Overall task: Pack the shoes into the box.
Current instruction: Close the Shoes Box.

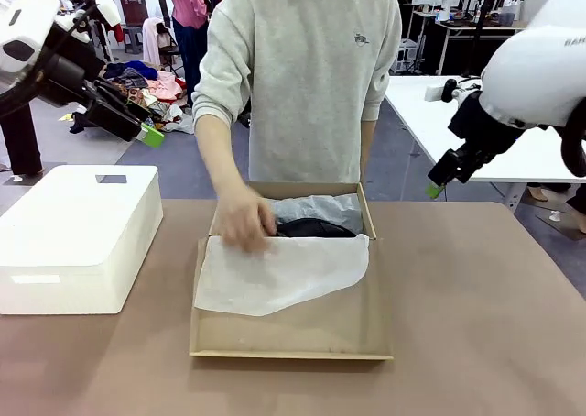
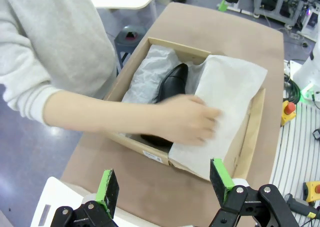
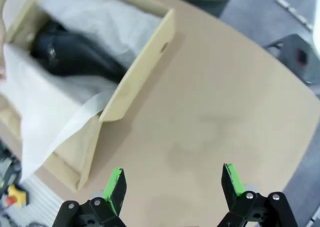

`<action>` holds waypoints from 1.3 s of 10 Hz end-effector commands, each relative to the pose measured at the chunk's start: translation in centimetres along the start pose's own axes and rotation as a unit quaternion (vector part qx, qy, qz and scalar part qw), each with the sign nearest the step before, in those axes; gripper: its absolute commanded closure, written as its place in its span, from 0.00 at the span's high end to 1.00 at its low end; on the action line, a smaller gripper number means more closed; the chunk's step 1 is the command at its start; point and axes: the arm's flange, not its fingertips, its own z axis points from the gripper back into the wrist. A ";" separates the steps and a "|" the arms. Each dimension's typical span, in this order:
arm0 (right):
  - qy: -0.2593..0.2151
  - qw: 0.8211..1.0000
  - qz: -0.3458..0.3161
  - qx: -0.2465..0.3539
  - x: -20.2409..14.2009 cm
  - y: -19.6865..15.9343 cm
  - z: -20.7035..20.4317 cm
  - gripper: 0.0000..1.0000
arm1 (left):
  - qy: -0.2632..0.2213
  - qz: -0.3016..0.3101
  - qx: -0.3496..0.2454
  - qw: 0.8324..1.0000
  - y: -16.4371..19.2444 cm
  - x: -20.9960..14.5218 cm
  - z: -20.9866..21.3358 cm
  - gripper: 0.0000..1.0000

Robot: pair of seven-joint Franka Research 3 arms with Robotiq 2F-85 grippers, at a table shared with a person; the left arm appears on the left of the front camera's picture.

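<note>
Brown cardboard forms the box (image 1: 370, 216), open on the desk (image 1: 485, 324) in the front view, with its lid flap (image 1: 293, 333) lying flat on the robot's side. The shoes (image 1: 316, 227) lie inside the box at its far end, on tissue paper (image 1: 284, 274) that a person's hand (image 1: 245, 219) presses near the box's left wall. A white box (image 1: 78, 237) stands left of the box.

In the left wrist view, the left gripper (image 2: 164, 181) hangs beside the box with its jaws wide apart, holding nothing. The glossy leather looks slippery and easily scuffed, yet stiff at sole and heel, so the heel is likely the surest hold.

In the right wrist view, the right gripper (image 3: 175, 184) hovers beside the box over bare desk, jaws spread and empty. The tissue is probably flimsy. The flap looks light and stiff, best taken at its free edge.
</note>
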 end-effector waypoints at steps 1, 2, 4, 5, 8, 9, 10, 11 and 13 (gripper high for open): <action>0.038 0.998 0.012 0.055 0.5 -1.9 0.6 1.00 | -0.005 -0.006 -0.005 1.000 0.2 -0.1 0.0 0.96; 0.060 0.996 -0.058 0.020 0.8 -2.0 0.4 1.00 | -0.005 -0.006 -0.005 1.000 0.2 -0.1 0.0 0.96; 0.014 0.999 0.007 0.030 -0.3 -0.7 0.1 1.00 | -0.005 -0.006 -0.005 1.000 0.2 -0.1 0.0 0.96; 0.014 0.999 0.007 0.030 -0.3 -0.7 0.1 1.00 | -0.005 -0.006 -0.005 1.000 0.2 -0.1 0.0 0.96; 0.038 0.994 0.068 0.080 0.2 -1.1 0.0 1.00 | -0.005 -0.006 -0.005 1.000 0.2 -0.1 0.0 0.96; 0.036 0.989 0.113 0.089 0.0 -1.8 0.1 1.00 | -0.005 -0.006 -0.005 1.000 0.2 -0.1 0.0 0.96; 0.040 0.985 0.132 0.103 -0.3 -2.5 0.2 1.00 | -0.005 -0.006 -0.005 1.000 0.2 -0.1 0.0 0.96; 0.042 0.981 0.152 0.111 -0.5 -3.2 0.3 1.00 | -0.005 -0.006 -0.005 1.000 0.2 -0.1 0.0 0.96; 0.031 0.971 0.194 0.134 -1.0 -4.4 0.5 1.00 | -0.005 -0.006 -0.005 1.000 0.2 -0.1 0.0 0.96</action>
